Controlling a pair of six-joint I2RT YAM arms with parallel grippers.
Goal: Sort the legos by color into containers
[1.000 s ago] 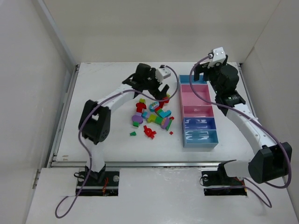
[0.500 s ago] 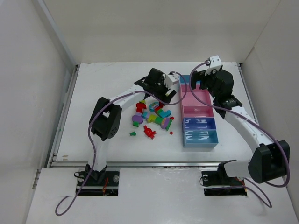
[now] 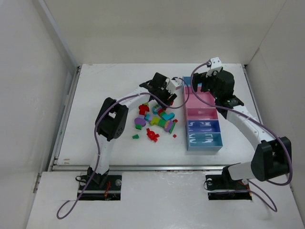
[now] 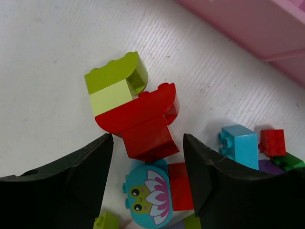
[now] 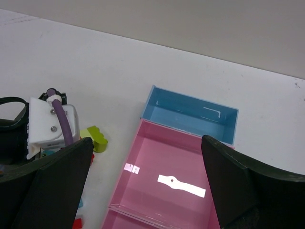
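Note:
The legos [image 3: 155, 119] lie in a loose pile left of the containers [image 3: 203, 109], a strip of light blue, pink and darker blue bins. My left gripper [image 3: 164, 98] is low over the far end of the pile. In the left wrist view its jaws [image 4: 147, 143] are open and flank a red arched brick [image 4: 143, 119] with a small gap on each side. A yellow-green brick [image 4: 114, 83] touches the red one, and a teal flower brick [image 4: 145, 195] lies under the jaws. My right gripper [image 5: 147, 139] hangs open and empty above the far pink bin [image 5: 176, 167].
The far light blue bin [image 5: 190, 114] holds nothing. A light blue brick [image 4: 238, 145] and a small red brick [image 4: 272, 142] lie right of my left fingers. White walls enclose the table on the left, back and right. Small red and green pieces [image 3: 152, 136] lie at the pile's near side.
My left arm has come down onto the pile's far end, and its jaws have narrowed around the red brick. My right gripper has drifted slightly left over the bins.

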